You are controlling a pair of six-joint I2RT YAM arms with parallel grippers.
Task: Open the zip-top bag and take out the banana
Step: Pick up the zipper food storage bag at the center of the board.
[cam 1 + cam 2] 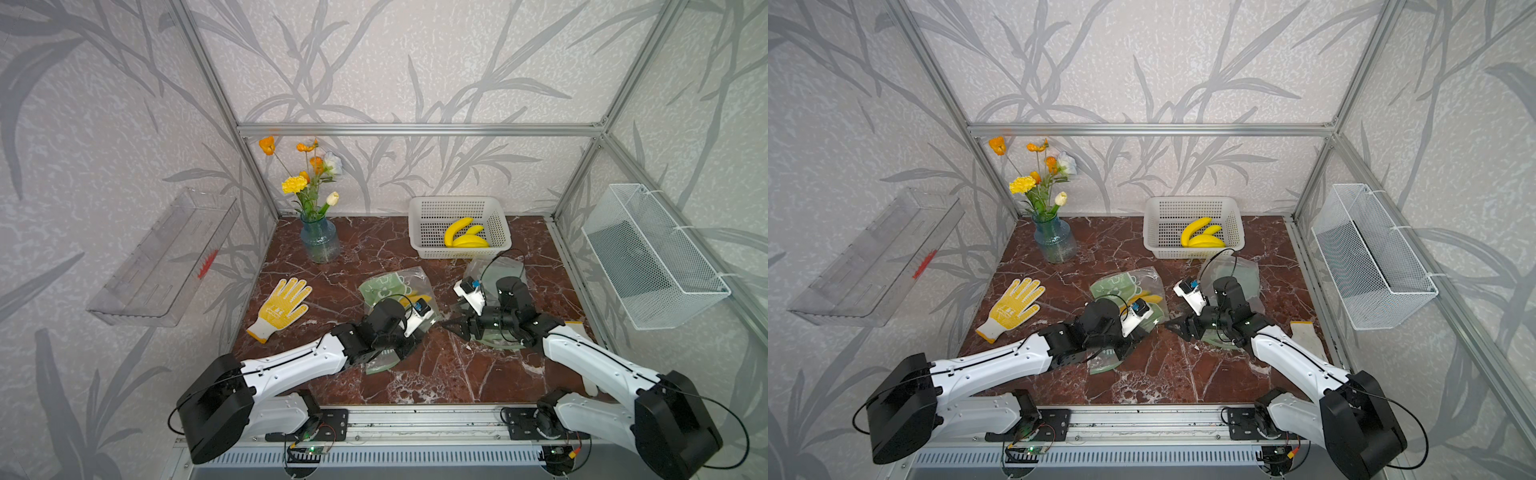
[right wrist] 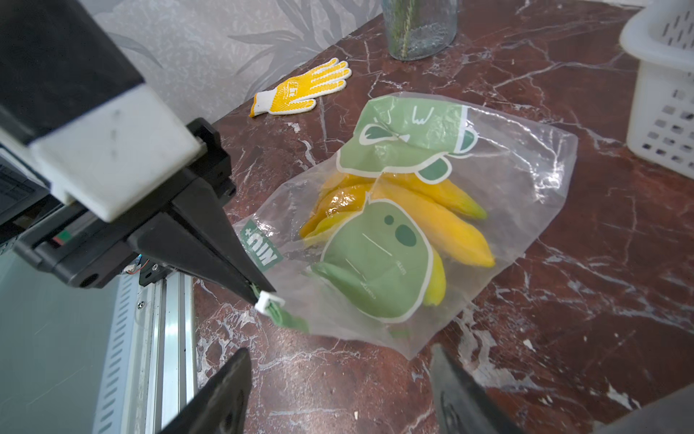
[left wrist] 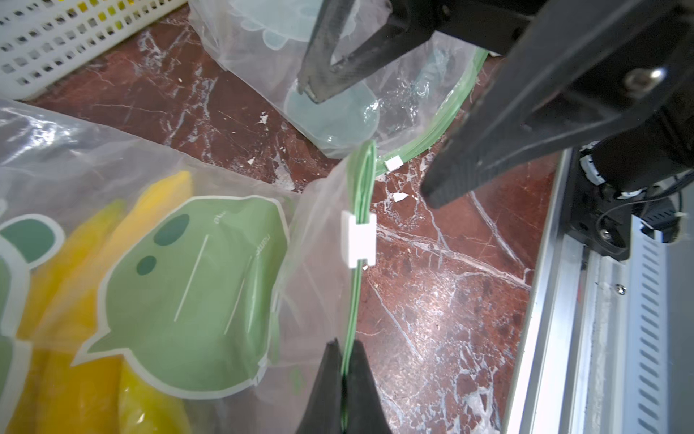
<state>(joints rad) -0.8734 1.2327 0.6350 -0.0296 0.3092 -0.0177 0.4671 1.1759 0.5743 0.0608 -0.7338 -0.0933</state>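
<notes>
At the bag's zip edge, the left gripper [image 3: 345, 351] is clamping the green track, jaws together on it, just beside the white slider [image 3: 358, 240]. The right gripper [image 2: 338, 394] is hovering low over the table [image 2: 563, 338], jaws wide apart and holding nothing, facing that same edge. The step in hand looks to be catching the slider and running it along the track. To do it well, the right jaws should be closing across the slider's flat sides alone, not on the thin film beside it. The pull should be running in line with the track and away from the left pinch, so the left is acting as an anchor and the track is staying taut rather than bunching. I cannot tell how much of the mouth is already parted. The banana [image 2: 450, 229] is lying inside the bag [image 2: 507, 180], bunched toward its closed end, with the bag resting on the table. A spare bag [image 3: 338, 124] is lying under the right arm with its own slider [image 3: 393, 163] near, so aiming at the wrong clip is a risk. At the back, the basket [image 1: 455, 200] is sitting well apart.
</notes>
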